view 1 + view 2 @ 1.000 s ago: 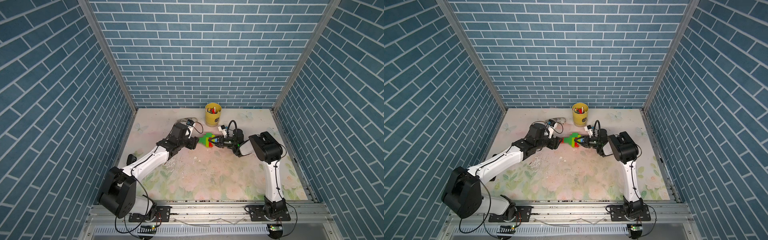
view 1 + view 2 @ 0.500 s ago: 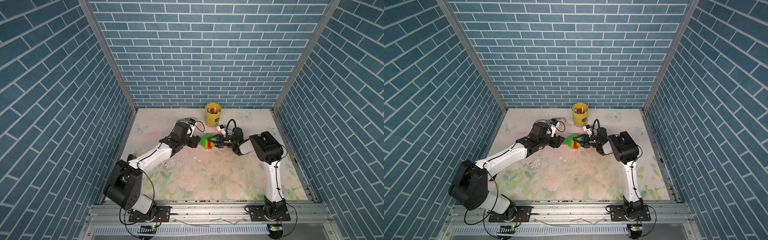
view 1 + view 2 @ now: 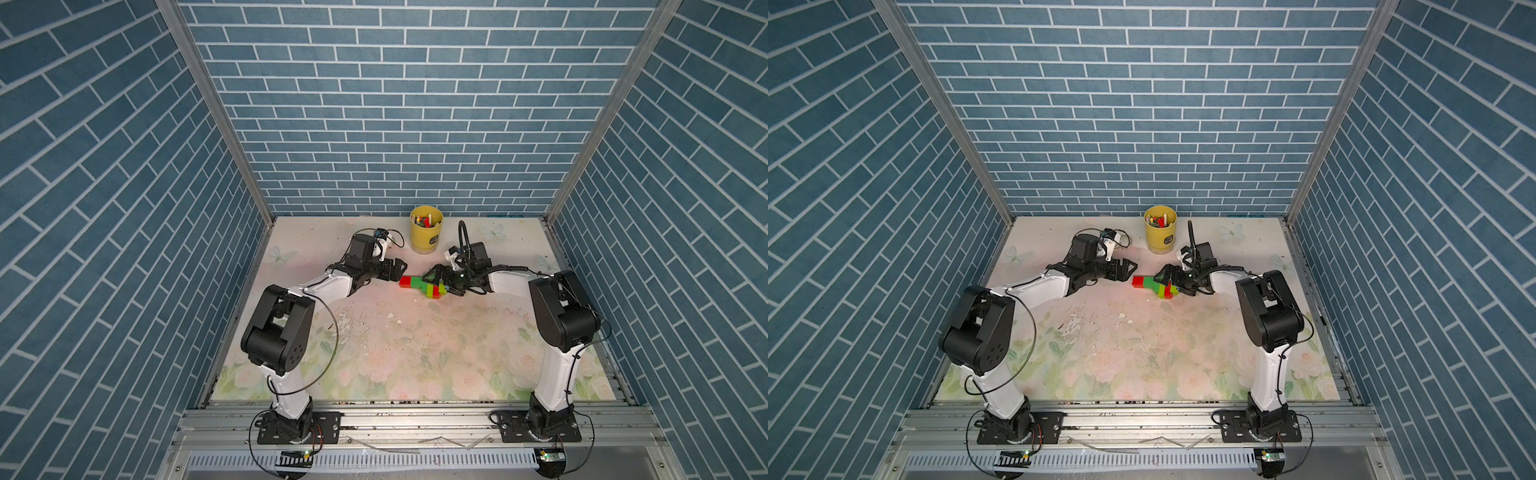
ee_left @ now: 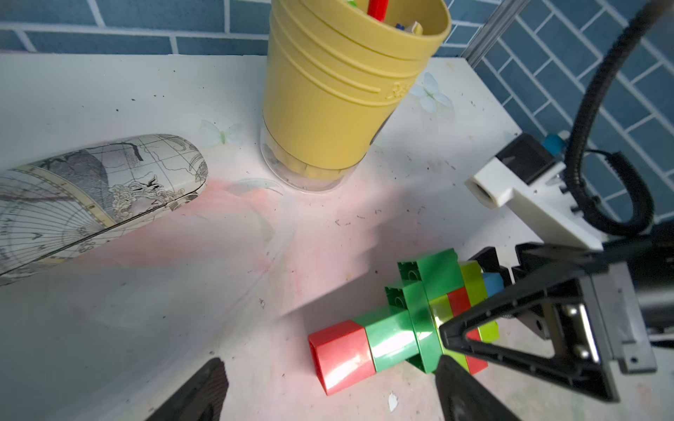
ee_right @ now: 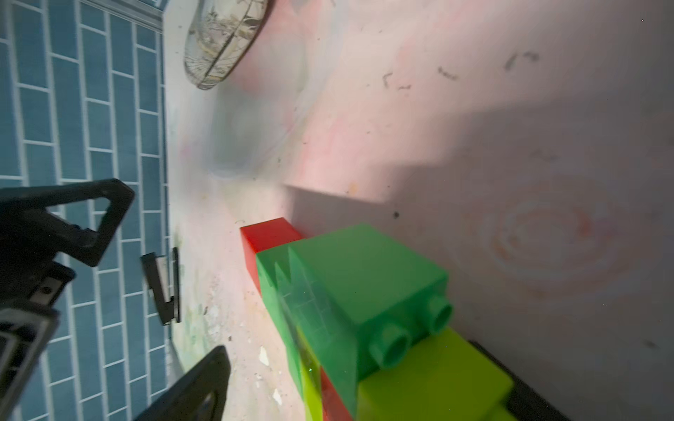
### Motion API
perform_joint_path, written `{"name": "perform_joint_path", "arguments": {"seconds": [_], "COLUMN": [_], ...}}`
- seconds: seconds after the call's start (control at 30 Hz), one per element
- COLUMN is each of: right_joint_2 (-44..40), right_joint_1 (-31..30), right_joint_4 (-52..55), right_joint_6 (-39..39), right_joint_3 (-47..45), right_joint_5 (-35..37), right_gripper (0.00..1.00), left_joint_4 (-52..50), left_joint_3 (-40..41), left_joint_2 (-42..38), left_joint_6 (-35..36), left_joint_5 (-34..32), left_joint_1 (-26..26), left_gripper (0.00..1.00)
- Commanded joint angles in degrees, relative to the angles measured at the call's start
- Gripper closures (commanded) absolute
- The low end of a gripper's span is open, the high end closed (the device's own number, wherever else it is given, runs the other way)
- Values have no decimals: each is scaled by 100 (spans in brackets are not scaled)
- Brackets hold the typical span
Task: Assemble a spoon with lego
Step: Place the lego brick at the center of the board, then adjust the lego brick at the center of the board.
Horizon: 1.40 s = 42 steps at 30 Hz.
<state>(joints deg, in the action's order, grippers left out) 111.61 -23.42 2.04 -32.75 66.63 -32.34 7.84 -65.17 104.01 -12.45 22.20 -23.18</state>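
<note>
Backing the right pincer (image 3: 441,283) away carelessly is your main hazard. Its jaws stand spread and grip nothing, yet they straddle the wide head of the chunky brick spoon (image 3: 420,286), a red-and-green stem widening to green, lime and red blocks with a light-blue tip. That spoon lies on the flower-printed tabletop (image 3: 395,353), head between those jaws. Its red stem end sits just ahead of the left pincer (image 3: 398,268), which is also spread, empty and clear of the brick. If you swing the right pincer sideways, a black finger (image 5: 209,368) may catch a stud, dragging the piece or popping a joint. Push the left pincer forward and you would likely shove the stem. The ribbed yellow plastic cup (image 3: 426,239) stands beyond both pincers, near enough to clip.
</note>
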Motion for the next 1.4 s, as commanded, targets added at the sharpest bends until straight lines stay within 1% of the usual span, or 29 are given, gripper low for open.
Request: {"name": "perform_joint_path", "arguments": {"seconds": [0.0, 0.03, 0.07, 0.13, 0.17, 0.2, 0.23, 0.3, 0.33, 0.4, 0.47, 0.63, 0.77, 0.87, 0.93, 1.03, 1.07, 1.13, 1.23, 1.3, 1.37], "right_joint_2": [-115, -116, -131, -114, -91, -41, 3, -44, -167, -395, -863, -1837, -2618, -3184, -3452, -3829, -3945, -4164, -4432, -4568, -4738], "right_joint_1": [25, 80, 90, 199, 232, 322, 393, 530, 540, 659, 680, 776, 1024, 1175, 1209, 1242, 1258, 1288, 1389, 1491, 1567], "right_joint_4": [1130, 1110, 911, 671, 511, 464, 243, 341, 206, 279, 85, 1047, 1451, 1661, 1897, 2047, 2051, 2149, 2292, 2356, 2328], "right_joint_6": [856, 936, 877, 843, 783, 759, 677, 688, 666, 580, 496, 1029, 1217, 1341, 1540, 1762, 1833, 1965, 2126, 2137, 2141], "right_joint_3": [10, 6, -147, -278, -395, -420, -543, -504, -632, -690, -984, -1015, -1114, -1096, -981, -913, -930, -900, -905, -940, -1036], "right_joint_5": [1097, 927, 1183, 984, 1094, 923, 903, 559, 759, 523, 593, 924, 1100, 1245, 1432, 1680, 1704, 1880, 2103, 2172, 2277], "right_gripper": [1, 1, 1, 1, 1, 1, 1, 1, 1, 1, 1, 1, 1, 1, 1, 1, 1, 1, 1, 1, 1], "left_joint_4": [517, 692, 813, 1065, 1214, 1416, 1544, 1736, 1739, 1795, 1840, 1604, 1692, 1733, 1817, 1412, 1382, 1589, 2098, 2293, 2198], "left_joint_3": [-189, -189, -193, -210, -200, -180, -169, -146, -149, -203, -307, -730, -318, 187, 565, 829, 912, 1081, 1277, 1367, 1410], "left_joint_2": [322, 422, 507, 696, 781, 874, 955, 1054, 1092, 1198, 1354, 1721, 1504, 1131, 823, 214, 116, 136, 285, 193, -96], "left_joint_6": [-326, -437, -505, -703, -798, -935, -1036, -1153, -1151, -1197, -1214, -1318, -1317, -1365, -1430, -1372, -1487, -1878, -2304, -2353, -2149], "left_joint_5": [527, 604, 693, 790, 859, 927, 979, 1015, 1011, 1065, 1171, 1401, 1343, 1162, 929, 455, 378, 489, 429, 273, 98], "left_joint_1": [14, 9, 7, 6, 2, -2, -9, -33, -53, -73, -104, -162, -291, -479, -726, -1115, -1229, -1487, -1713, -1755, -1791], "left_gripper": [2, 1, 1, 1, 1, 1, 1, 1, 1, 1, 1, 1, 1, 1, 1, 1, 0, 1, 1, 1, 1]}}
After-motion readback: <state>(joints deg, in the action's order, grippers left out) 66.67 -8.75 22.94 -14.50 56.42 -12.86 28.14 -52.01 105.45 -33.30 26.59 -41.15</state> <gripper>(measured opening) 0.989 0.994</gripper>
